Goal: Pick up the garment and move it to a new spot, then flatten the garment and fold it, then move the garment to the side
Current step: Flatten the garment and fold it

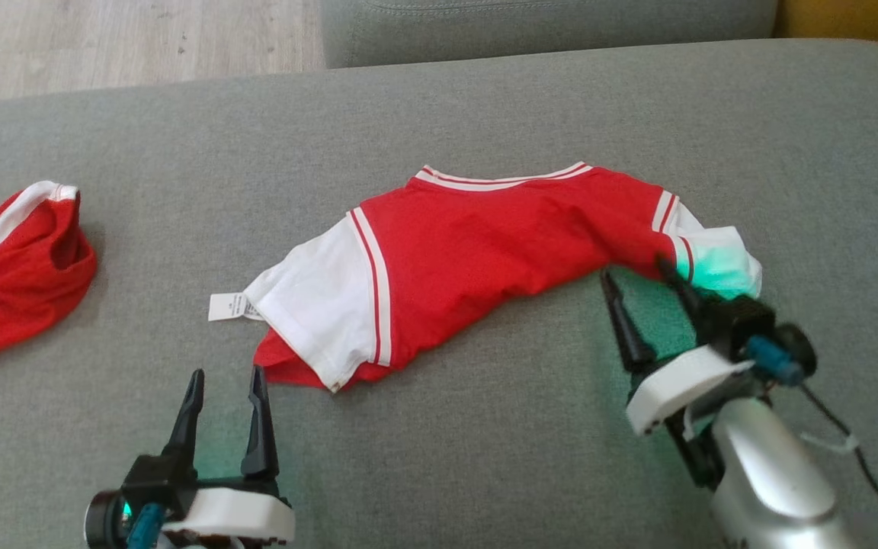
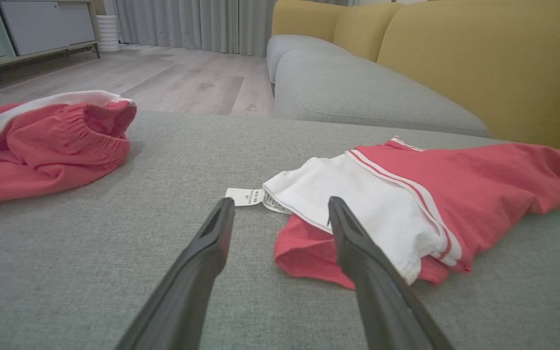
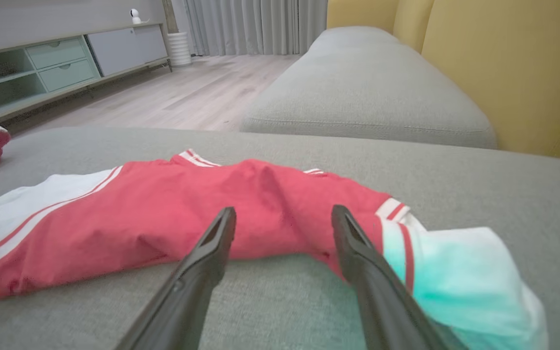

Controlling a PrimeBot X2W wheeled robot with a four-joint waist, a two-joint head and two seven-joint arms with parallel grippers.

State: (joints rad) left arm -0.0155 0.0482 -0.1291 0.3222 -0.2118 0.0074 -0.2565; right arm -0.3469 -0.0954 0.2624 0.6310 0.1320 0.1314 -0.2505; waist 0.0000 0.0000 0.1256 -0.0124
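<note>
The garment (image 1: pixel 485 252), a red shirt with white sleeves and striped trim, lies rumpled across the middle of the grey sofa cushion (image 1: pixel 485 457). The left end effector (image 1: pixel 227 374) is low, just short of one white sleeve, with its fingers spread and empty. The right end effector (image 1: pixel 636 271) is tilted at the other sleeve's edge, fingers likewise apart and gripping nothing.

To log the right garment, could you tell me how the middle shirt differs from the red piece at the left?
The shirt lies spread out centrally; the red piece sits bunched at the left of the cushion. The shirt has white sleeves and a care label; the red piece shows an elastic opening and a white stripe. Both are red with white trim.
</note>
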